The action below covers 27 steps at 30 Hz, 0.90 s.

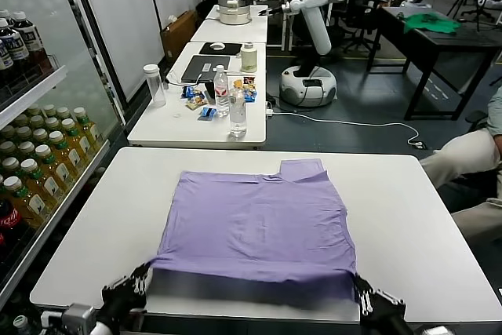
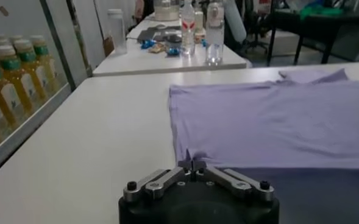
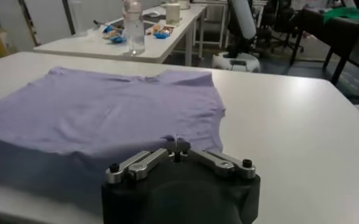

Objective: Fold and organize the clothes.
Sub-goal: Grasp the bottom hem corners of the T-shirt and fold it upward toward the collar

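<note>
The lavender T-shirt [image 1: 255, 225] lies spread on the white table [image 1: 408, 217], one sleeve showing at its far edge. Its near edge is lifted off the table and casts a shadow below. My left gripper [image 1: 143, 272] is shut on the shirt's near left corner; in the left wrist view the gripper [image 2: 192, 163] pinches the fabric [image 2: 270, 122]. My right gripper [image 1: 358, 280] is shut on the near right corner; in the right wrist view the gripper [image 3: 177, 148] pinches the fabric [image 3: 106, 115]. No printed marks show.
A second table [image 1: 196, 115] behind holds water bottles, snacks and a laptop. A drinks fridge [image 1: 39, 162] stands at the left. A seated person's leg [image 1: 471, 162] is at the right. A white robot [image 1: 314, 21] and a green cloth [image 1: 431, 23] stand farther back.
</note>
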Available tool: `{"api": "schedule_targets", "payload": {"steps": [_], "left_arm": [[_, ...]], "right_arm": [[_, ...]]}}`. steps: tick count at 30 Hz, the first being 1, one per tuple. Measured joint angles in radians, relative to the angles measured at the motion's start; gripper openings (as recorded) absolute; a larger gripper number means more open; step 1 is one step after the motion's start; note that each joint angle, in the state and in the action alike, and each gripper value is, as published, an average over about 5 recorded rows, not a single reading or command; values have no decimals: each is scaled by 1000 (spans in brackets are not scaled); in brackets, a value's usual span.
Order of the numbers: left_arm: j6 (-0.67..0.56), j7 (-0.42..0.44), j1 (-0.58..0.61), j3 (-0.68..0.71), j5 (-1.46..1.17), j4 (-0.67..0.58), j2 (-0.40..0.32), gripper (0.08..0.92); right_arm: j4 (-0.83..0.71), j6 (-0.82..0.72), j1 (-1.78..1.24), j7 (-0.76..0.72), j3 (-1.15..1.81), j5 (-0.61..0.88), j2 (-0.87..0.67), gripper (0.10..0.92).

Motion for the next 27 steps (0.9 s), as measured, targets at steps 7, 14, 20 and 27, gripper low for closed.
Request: {"api": "schedule_targets", "payload": {"steps": [7,14,20,27], "left_arm": [[17,63,-155,30,-24,100,-2,85],[22,114,-274,65,-26,199,-6,85],[22,146,-349,92,-17,269,-10,85],[22,161,-428,127,19,347,-25,183]], "right_arm": [[-81,-59,150,26,-57,20,7,110],[-153,-95,249,31,-98,30,20,110],[-210,-116,316,37,-140,30,39,141],[-289,-121,420,54,-200,23,73,330]]}}
